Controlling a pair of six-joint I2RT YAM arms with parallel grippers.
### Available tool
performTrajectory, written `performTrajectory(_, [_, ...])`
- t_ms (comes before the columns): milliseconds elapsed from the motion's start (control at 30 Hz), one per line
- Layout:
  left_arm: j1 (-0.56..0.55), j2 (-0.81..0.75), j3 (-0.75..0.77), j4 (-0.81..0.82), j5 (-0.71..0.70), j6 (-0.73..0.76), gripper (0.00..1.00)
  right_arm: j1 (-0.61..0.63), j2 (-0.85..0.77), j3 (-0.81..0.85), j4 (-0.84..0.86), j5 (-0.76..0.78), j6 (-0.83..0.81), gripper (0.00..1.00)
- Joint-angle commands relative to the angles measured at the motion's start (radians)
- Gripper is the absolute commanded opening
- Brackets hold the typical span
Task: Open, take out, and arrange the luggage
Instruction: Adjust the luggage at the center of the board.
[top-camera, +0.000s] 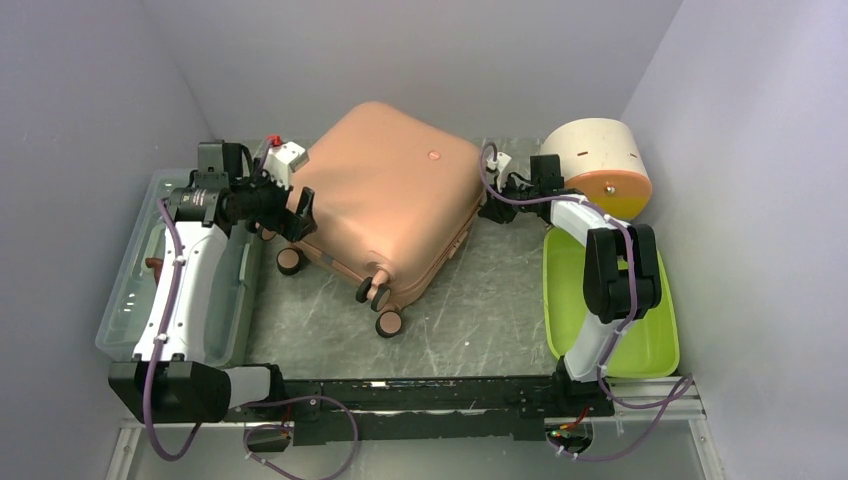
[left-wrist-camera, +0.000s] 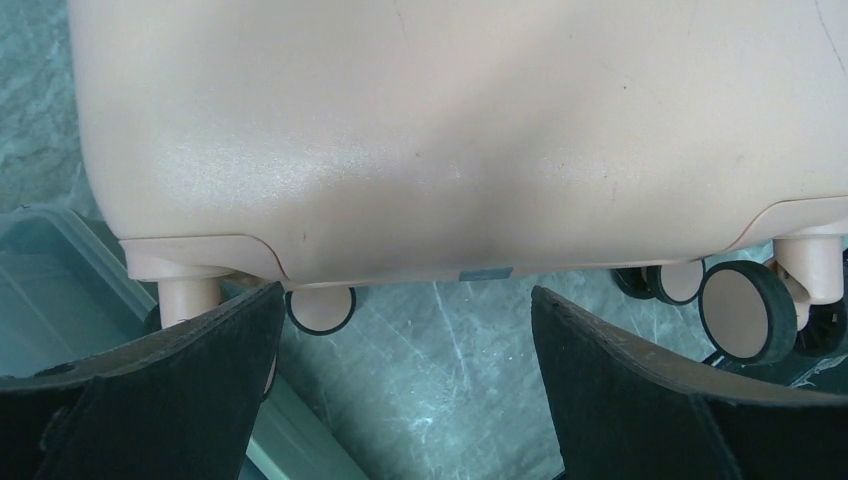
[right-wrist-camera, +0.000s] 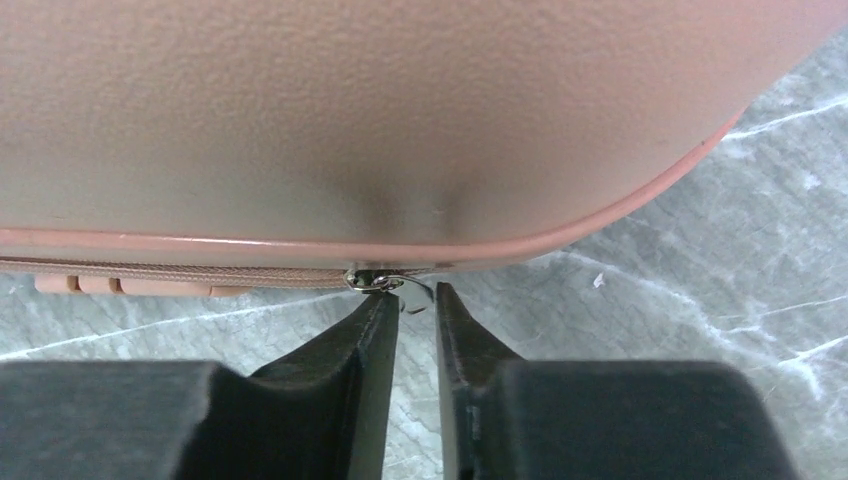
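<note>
Two arms stood bolted at the near edge of the counter (top-camera: 480, 310). Nearest on the left was a clear bin (top-camera: 125, 290), and nearest on the right a green tray (top-camera: 655, 345). At mid-counter the luggage (top-camera: 390, 195) lay flat, closed and askew, with its wheels (left-wrist-camera: 748, 312) toward the near side.

Left end effector (left-wrist-camera: 405, 300): jaws were wide and held nothing. It faced the wheel end of the shell, just short of it.

Right end effector (right-wrist-camera: 415, 300): jaws were narrow, with the fingertips either side of the zipper pull (right-wrist-camera: 378, 281) at the right-hand seam. Whether the pull was pinched could not be told.

The step in hand appeared to be seizing the pull to unzip the shell. Recommended procedure:

1. The tab, not the slider body, should be pinched square and deep.
2. Travel should follow the zipper (right-wrist-camera: 180, 272), parallel to the seam. An outward tug would likely slip off the tab or drag the shell.
3. The left end effector should brace the wheel end, since the shell looked free to slide.
4. Speed should be reduced at the rounded corners.

A cream drum (top-camera: 595, 150) stood at the far right, close behind the right wrist, and clearance there needed watching.
</note>
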Motion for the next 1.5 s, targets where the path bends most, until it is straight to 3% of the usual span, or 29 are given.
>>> performTrajectory(0, [0.003,-0.004,0.010,-0.001,0.058,0.000,1.00,-0.001,-0.029,0.005,0.020,-0.026,-0.013,0.18])
performTrajectory(233, [0.003,-0.005,0.016,-0.003,0.077,-0.006,0.99,-0.016,-0.021,0.014,0.001,0.005,-0.004,0.00])
performTrajectory(400, [0.003,-0.014,-0.001,0.006,0.076,-0.006,1.00,-0.023,-0.025,0.017,0.022,0.042,0.037,0.00])
performTrajectory(767, [-0.023,-0.017,-0.004,-0.001,0.069,-0.001,0.99,-0.027,0.005,0.109,0.046,0.365,0.196,0.00])
performTrajectory(967, [-0.035,-0.022,0.006,-0.028,0.089,0.017,0.99,-0.026,0.037,0.184,0.029,0.388,0.219,0.00])
performTrajectory(1167, [-0.047,-0.020,0.009,-0.045,0.101,0.032,0.99,-0.025,0.158,0.371,-0.080,0.449,0.189,0.00])
performTrajectory(1467, [-0.055,-0.013,0.016,-0.065,0.111,0.056,1.00,-0.017,0.296,0.558,-0.124,0.374,0.068,0.00])
